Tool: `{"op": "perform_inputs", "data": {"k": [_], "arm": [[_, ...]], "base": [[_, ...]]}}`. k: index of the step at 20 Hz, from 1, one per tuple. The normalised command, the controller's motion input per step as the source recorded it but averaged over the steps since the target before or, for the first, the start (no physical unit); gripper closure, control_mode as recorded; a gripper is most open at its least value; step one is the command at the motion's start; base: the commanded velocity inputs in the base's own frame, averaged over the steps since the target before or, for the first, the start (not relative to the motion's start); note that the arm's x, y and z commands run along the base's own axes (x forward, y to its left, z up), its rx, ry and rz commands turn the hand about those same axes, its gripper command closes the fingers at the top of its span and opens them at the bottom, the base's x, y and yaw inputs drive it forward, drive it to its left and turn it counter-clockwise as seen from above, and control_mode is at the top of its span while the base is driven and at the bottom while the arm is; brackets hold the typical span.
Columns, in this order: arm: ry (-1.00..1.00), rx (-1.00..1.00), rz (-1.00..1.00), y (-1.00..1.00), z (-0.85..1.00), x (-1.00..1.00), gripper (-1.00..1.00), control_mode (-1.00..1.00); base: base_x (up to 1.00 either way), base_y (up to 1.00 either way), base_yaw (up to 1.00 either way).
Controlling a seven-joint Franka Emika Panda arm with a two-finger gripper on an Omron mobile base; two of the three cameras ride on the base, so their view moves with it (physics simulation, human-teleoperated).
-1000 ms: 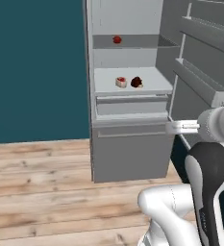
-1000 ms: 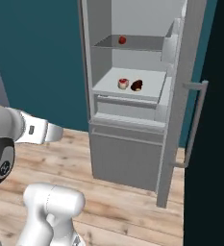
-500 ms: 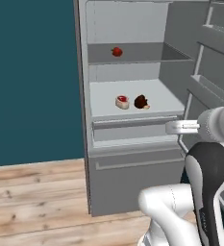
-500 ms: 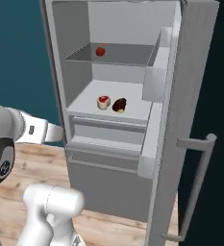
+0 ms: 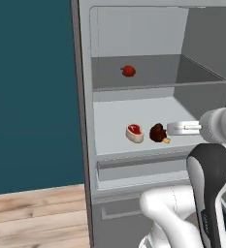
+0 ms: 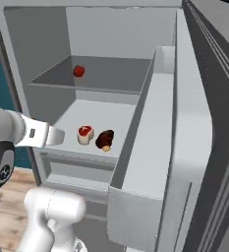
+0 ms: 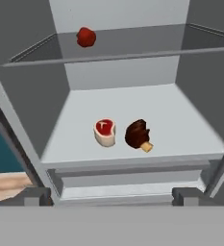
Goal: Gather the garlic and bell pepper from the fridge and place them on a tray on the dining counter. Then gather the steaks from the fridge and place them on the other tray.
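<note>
The fridge (image 5: 84, 111) stands open in front of me. On its upper shelf lies the red bell pepper (image 5: 128, 71) (image 6: 78, 71) (image 7: 86, 37). Side by side on the shelf below are the steaks: a raw red one with a cream rim (image 5: 134, 132) (image 6: 85, 134) (image 7: 105, 131) and, to its right, a dark brown one with a tan bone end (image 5: 158, 132) (image 6: 105, 140) (image 7: 137, 134). My gripper (image 7: 112, 197) (image 5: 170, 128) (image 6: 61, 137) is open and empty, just outside the lower shelf's front edge and facing the steaks. The garlic, the trays and the dining counter are out of view.
The open fridge door (image 6: 212, 123) with its pale bin (image 6: 153, 152) stands close on the right. A grey drawer front (image 5: 134, 169) sits under the steak shelf. A teal wall (image 5: 32, 97) and wooden floor (image 5: 37, 213) lie to the left.
The base has driven closer to the fridge, so its shelves now loom larger in both base views. The gripper has stayed open and the food has not moved.
</note>
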Motion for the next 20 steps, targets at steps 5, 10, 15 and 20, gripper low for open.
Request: {"op": "perform_inputs", "data": {"k": [5,10,15,20], "arm": [[0.00,0.00,0.00,0.00,0.00,0.00,-1.00,1.00],[0.00,0.00,0.00,0.00,0.00,0.00,-1.00,1.00],[0.00,0.00,0.00,0.00,0.00,0.00,-1.00,1.00],[0.00,0.00,0.00,0.00,0.00,0.00,-1.00,1.00]], "base": [[1.00,-0.21,0.00],[0.84,-0.13,0.00],[0.36,0.00,0.00],[0.14,0.00,0.00]]}}
